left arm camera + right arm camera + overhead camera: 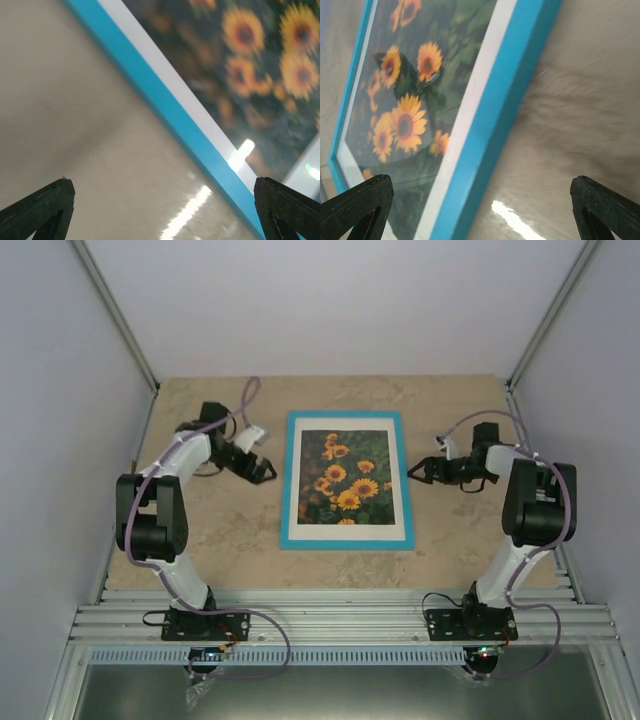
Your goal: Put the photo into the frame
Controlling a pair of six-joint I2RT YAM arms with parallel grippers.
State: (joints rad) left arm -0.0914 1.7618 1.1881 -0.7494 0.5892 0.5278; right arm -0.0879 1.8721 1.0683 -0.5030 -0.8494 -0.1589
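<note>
The blue frame (346, 544) lies flat, face up, in the middle of the table. The photo (345, 478) of orange-yellow flowers sits inside it, behind the pane, with a white mat (346, 534) round it. My left gripper (262, 471) is open and empty just left of the frame's left edge (165, 107). My right gripper (417, 471) is open and empty just right of the frame's right edge (502, 107). Both wrist views show the photo (260, 65) (415, 100) under the glass, with glare on it.
The beige table top (220, 530) has metal rails (340, 620) along its near edge. Grey walls with metal posts (115, 310) close the left, right and back sides.
</note>
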